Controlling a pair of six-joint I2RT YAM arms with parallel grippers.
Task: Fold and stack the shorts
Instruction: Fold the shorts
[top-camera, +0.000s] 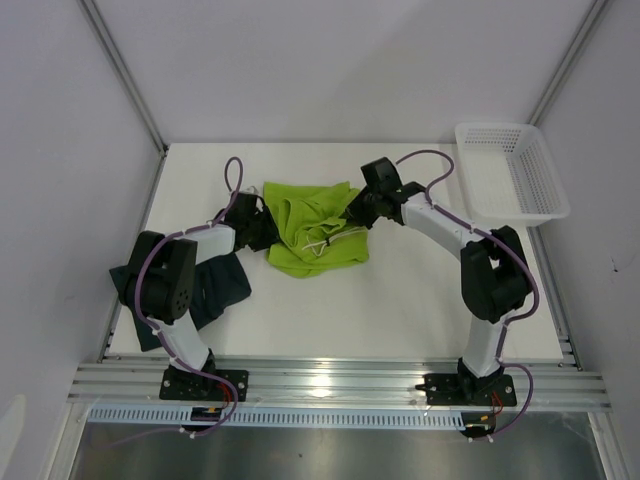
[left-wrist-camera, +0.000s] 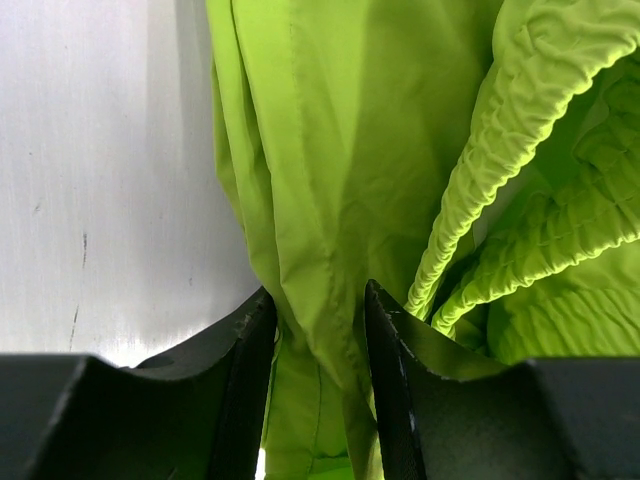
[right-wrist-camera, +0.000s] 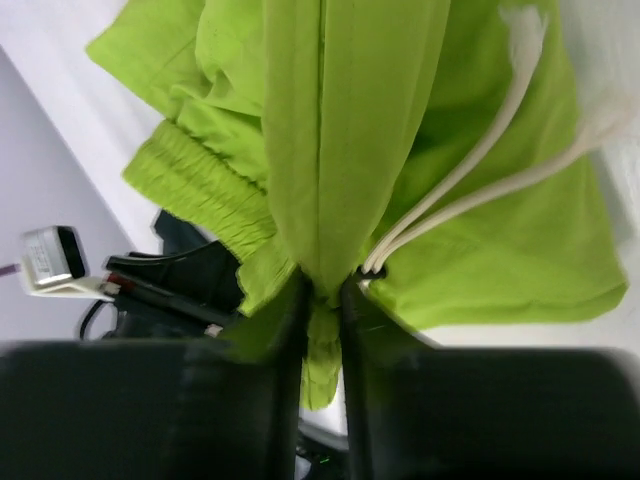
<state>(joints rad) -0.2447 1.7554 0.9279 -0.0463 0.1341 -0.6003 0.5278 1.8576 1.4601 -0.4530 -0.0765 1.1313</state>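
Green shorts (top-camera: 315, 235) lie bunched and rumpled on the desk (top-camera: 400, 310), and everything else can be placed from them. The dark shorts (top-camera: 225, 285) sit to their left and nearer the arm bases, partly under the left arm. The basket (top-camera: 500, 130) stands well apart on their right, by the far corner. Both arms reach in from opposite sides, so the green pair lies between them. The left pincer (left-wrist-camera: 318, 310) is at their left edge, with a fold of green cloth filling the gap between its half-parted fingers, and I read that as a grip still closing. The right pincer (right-wrist-camera: 322, 290) is at their right edge, a little farther from the bases. Its jaws are drawn nearly together on a ridge of cloth, just beside where the white drawstring (right-wrist-camera: 470, 190) comes out of the waistband. The line from one pincer to the other therefore runs across the desk, left to right, and the bulk of the cloth sags toward the near side of that line. Neither arm is nearer, since each has its own side. From where I stand, the fold is not made yet. The next move looks to depend on the right arm bringing its cloth along that line toward the left one. If one grip has only a thin layer, the cloth may slip free.
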